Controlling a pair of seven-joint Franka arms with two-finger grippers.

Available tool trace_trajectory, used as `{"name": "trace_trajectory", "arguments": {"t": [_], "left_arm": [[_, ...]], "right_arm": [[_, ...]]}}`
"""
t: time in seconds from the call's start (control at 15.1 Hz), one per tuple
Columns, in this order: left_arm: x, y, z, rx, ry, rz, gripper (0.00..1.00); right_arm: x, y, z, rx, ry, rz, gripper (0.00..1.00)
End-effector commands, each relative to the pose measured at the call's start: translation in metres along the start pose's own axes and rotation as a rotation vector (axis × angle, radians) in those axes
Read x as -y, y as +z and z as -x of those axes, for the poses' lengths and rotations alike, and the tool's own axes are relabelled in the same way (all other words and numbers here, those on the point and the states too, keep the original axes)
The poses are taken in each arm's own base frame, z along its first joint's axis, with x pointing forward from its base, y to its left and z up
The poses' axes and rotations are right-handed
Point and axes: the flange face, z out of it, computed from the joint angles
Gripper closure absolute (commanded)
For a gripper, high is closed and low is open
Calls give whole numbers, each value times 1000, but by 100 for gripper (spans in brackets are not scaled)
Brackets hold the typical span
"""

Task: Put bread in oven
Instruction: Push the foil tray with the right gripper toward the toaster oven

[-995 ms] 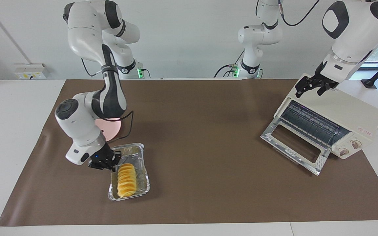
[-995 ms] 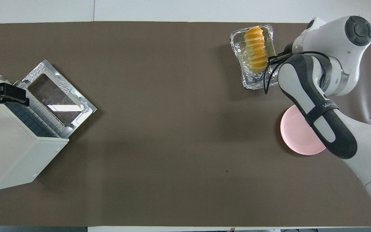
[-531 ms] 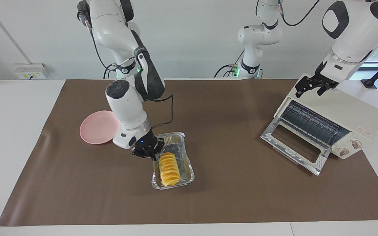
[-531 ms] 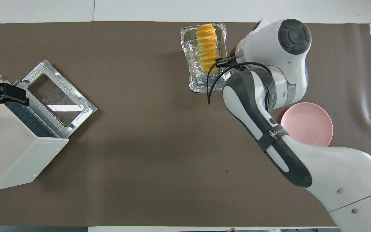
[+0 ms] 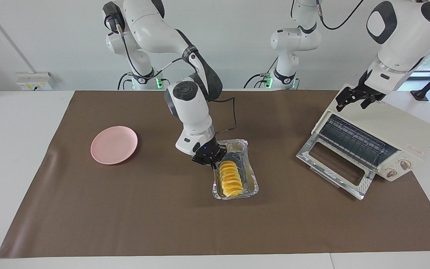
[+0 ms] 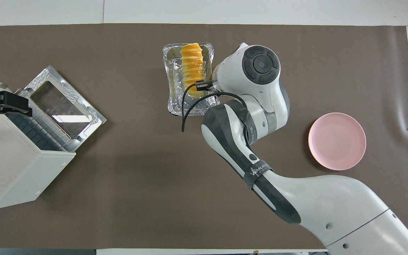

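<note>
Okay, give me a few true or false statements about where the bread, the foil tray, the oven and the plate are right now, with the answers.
1. The bread lies in the foil tray. True.
2. The oven door is closed. False: it hangs open.
3. The right gripper is shut on the foil tray's rim. True.
4. The pink plate holds the bread. False: it is bare.
5. The left gripper is over the oven's top. True.

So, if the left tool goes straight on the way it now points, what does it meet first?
The left tool hangs over the oven, pointing down and slightly toward the open door. Most likely it first meets the oven's top front edge; depth is unclear.
</note>
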Motion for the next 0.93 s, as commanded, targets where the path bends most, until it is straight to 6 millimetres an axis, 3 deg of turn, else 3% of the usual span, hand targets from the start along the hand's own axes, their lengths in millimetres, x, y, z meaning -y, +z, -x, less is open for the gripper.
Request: {"name": "trace_trajectory", "arguments": {"t": [0.0, 0.13, 0.4, 0.46, 0.86], "left_arm": [[1, -4, 8, -2, 6, -15, 0], [1, -4, 8, -2, 6, -15, 0], [1, -4, 8, -2, 6, -15, 0], [1, -4, 8, -2, 6, -15, 0], [1, -4, 8, -2, 6, -15, 0]], "right_arm": [[1, 28, -11, -57, 40, -2, 100], [7, 27, -17, -61, 34, -7, 100], [40, 57, 3, -38, 38, -9, 100], [47, 56, 2, -46, 37, -8, 100], [52, 61, 6, -97, 18, -7, 100]]}}
